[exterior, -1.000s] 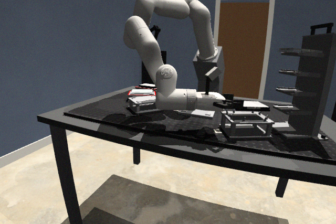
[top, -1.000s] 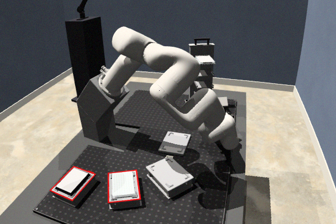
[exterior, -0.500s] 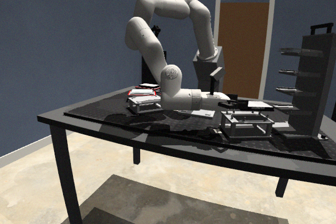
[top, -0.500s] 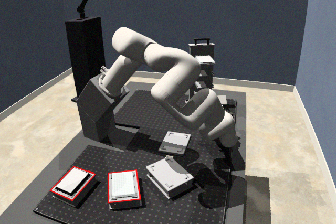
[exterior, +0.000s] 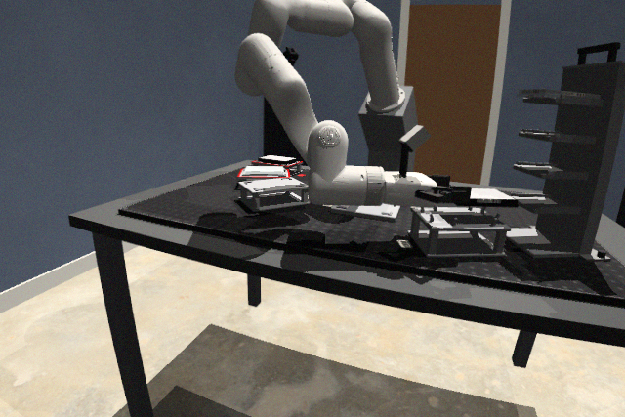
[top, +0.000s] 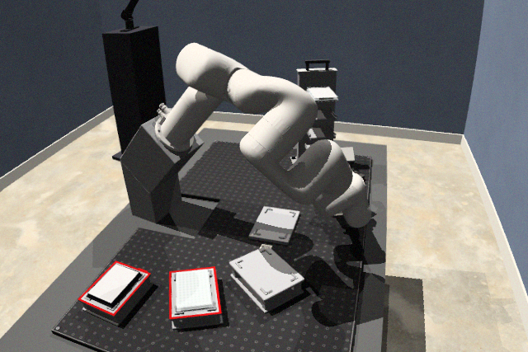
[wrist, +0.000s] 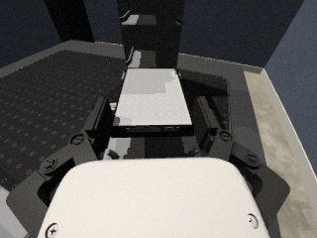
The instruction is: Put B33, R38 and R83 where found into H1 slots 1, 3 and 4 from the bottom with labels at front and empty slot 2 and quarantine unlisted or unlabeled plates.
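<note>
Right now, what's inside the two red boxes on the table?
Each red-edged nest holds one plate: a white plate in the left one, a dotted plate in the right one. The plates cover whatever lies beneath them.

Plate point(wrist: 153, 101) between gripper point(wrist: 151, 130) fingers, held level, pointing toward plate hotel point(exterior: 588, 149) at far deck end. Raised nest point(exterior: 456, 235) below and before plate. Two bordered nests point(top: 114, 287) point(top: 194, 293) side by side at near deck edge, each bearing plate. Two more nests point(top: 266, 280) point(top: 275, 224) right of them, nearer arm.
</note>
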### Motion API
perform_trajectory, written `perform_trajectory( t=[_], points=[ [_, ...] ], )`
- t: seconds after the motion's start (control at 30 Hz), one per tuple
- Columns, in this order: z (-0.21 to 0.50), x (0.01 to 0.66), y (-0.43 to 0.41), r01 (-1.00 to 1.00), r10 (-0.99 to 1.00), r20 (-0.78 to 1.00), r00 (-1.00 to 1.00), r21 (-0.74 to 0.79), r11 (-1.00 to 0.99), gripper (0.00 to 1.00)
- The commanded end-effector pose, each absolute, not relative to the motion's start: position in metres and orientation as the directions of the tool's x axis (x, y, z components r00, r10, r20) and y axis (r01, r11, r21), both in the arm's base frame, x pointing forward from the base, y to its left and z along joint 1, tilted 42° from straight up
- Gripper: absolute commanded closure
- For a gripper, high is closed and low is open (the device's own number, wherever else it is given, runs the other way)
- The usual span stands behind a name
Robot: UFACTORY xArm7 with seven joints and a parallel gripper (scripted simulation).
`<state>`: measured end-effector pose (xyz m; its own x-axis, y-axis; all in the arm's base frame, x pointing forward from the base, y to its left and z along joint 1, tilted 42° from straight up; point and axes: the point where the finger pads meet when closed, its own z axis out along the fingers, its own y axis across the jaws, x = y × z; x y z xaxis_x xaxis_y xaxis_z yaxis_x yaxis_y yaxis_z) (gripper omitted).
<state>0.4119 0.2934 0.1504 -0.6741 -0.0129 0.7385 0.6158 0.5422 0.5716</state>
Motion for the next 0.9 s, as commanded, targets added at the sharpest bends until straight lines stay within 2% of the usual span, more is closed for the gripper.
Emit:
perform_trajectory(
  t=[0.0,0.87],
  points=[
    [0.150,0.409,0.298,0.614,-0.015,0.737,-0.675,0.573,0.543,1.00],
    [0.138,0.396,0.325,0.614,-0.015,0.737,-0.675,0.573,0.543,1.00]
  ],
)
